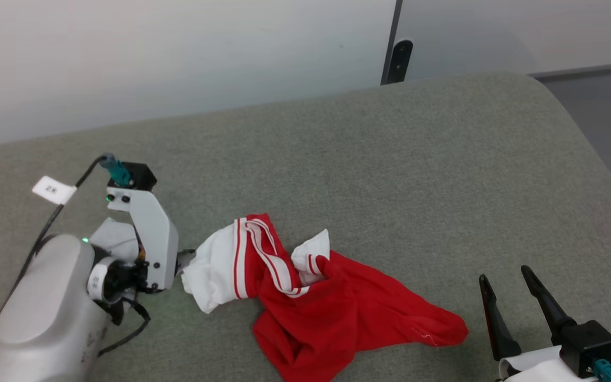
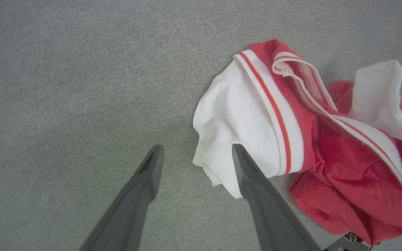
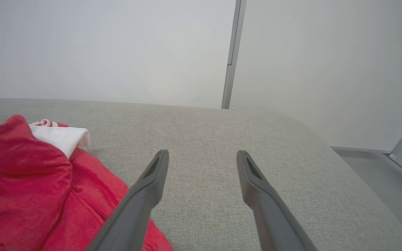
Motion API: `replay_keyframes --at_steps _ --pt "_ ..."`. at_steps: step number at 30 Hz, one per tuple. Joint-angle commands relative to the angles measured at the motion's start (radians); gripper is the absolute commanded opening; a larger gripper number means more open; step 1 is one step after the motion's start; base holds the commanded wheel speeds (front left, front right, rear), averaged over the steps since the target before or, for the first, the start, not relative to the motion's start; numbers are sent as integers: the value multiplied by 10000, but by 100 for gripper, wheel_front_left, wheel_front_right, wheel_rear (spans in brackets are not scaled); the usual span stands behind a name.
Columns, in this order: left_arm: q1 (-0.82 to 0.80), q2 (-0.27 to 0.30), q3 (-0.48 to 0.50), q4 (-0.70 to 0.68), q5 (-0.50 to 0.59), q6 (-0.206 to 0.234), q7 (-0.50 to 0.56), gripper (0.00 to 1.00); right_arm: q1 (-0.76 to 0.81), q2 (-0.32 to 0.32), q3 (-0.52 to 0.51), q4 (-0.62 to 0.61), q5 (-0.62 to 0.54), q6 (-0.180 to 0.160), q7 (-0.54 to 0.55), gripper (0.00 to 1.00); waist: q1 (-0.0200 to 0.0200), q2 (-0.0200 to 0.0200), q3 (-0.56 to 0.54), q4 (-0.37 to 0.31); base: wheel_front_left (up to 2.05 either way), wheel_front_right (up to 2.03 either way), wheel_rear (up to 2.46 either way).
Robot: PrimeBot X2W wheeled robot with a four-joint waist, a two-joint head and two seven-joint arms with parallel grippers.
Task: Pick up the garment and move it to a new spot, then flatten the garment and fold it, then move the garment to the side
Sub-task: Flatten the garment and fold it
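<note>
Garment: a red jersey point(image 1: 316, 302) with white fabric and red-and-white striped trim was seen crumpled in a heap, neither flattened nor folded.
Garment's place: it was laid on the grey-green bench point(image 1: 390, 159), toward the near edge and between the two arms, with the white end turned to the robot's left and the red part trailed to the right.
Left pincer point(image 2: 197, 148): it was held wide open with nothing gripped, just beside the white end; one finger point(image 2: 253, 181) was seen across the white edge, and contact could not be told.
Right pincer point(image 1: 504, 274): it was spread wide and empty, near the red hem but apart from it, over bare bench.
Surroundings: a pale wall point(image 1: 178, 53) was seen behind the bench; a white tag point(image 1: 52, 189) was fixed on the left arm's black cable point(image 1: 45, 228).
</note>
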Motion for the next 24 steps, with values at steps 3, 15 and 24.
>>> replay_keyframes --at_steps 3,15,24 --pt "-284 -2 -265 288 169 43 431 100 -154 73 32 49 15 -11 -10 100 0 0 235 -129 0 0 0" --pt "-699 -339 -979 1407 389 -141 857 100 -481 161 147 99 84 -11 -9 100 0 0 714 -240 0 0 0" --pt "-1012 -680 -1242 2568 458 -253 452 0 -677 148 236 162 119 -11 -10 100 0 0 934 -286 0 0 0"
